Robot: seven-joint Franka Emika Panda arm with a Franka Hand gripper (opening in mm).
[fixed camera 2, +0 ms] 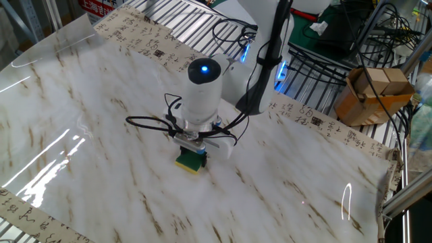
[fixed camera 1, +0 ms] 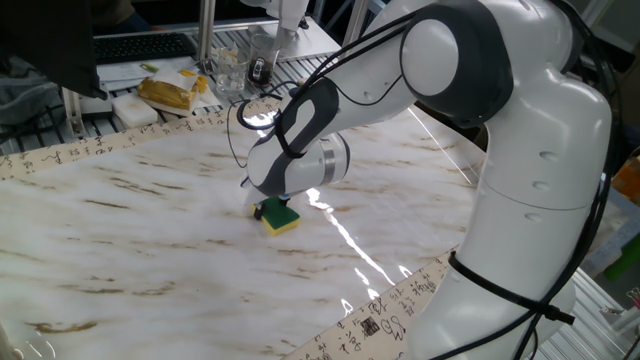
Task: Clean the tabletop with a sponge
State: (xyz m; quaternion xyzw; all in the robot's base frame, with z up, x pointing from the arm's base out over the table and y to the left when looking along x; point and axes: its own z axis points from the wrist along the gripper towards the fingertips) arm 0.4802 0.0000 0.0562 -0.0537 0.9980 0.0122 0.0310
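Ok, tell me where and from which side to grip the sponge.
Grip the sponge across its long yellow side faces, coming straight down from above. It lies flat on the tabletop, green side up, so only the sides offer parallel faces. The gripper already sits over it that way.
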